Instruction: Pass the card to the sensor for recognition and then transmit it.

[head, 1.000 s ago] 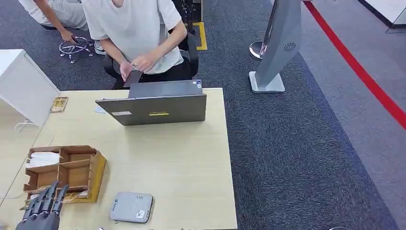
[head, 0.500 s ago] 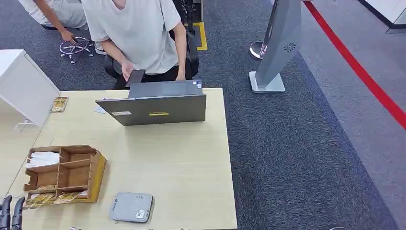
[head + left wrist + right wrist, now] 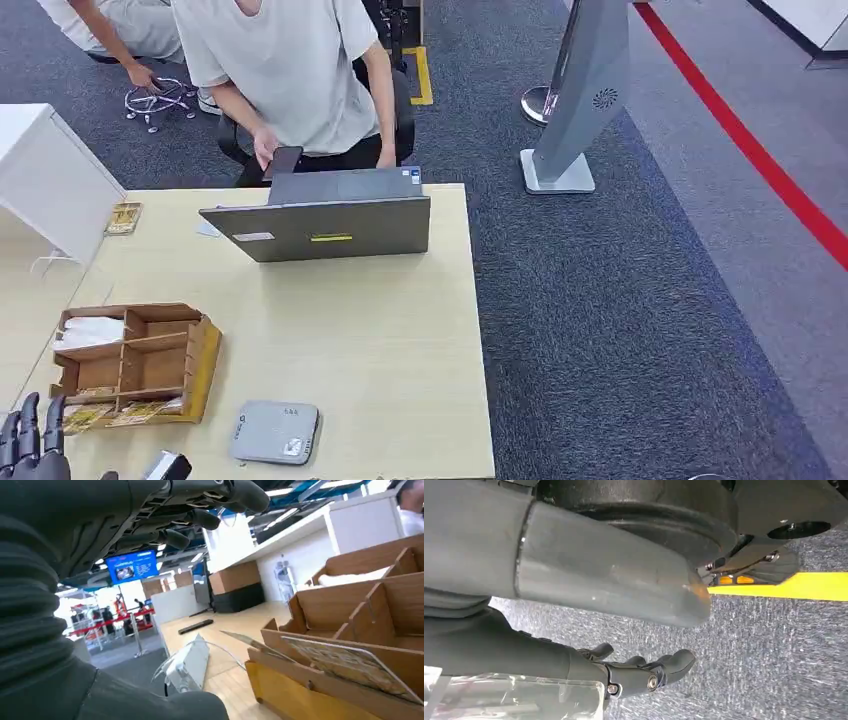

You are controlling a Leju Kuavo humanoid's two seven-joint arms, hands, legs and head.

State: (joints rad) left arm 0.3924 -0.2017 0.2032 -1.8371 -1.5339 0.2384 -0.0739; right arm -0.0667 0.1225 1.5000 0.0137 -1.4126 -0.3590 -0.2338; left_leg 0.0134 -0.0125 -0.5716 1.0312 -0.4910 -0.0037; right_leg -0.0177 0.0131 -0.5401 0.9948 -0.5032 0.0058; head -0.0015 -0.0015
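Both hands' dark fingers spread empty; left hand (image 3: 30, 445) beside slotted wooden organizer (image 3: 135, 360).

A pale wood-grain tabletop (image 3: 380, 340) carries a grey laptop (image 3: 330, 228) with a yellow sticker, a brown cardboard organiser (image 3: 140, 362) with a yellow side, and a light grey flat sensor box (image 3: 274, 432). The carpet (image 3: 620, 330) is speckled dark grey with a red stripe (image 3: 760, 160).

Overhead head view — close wrist views
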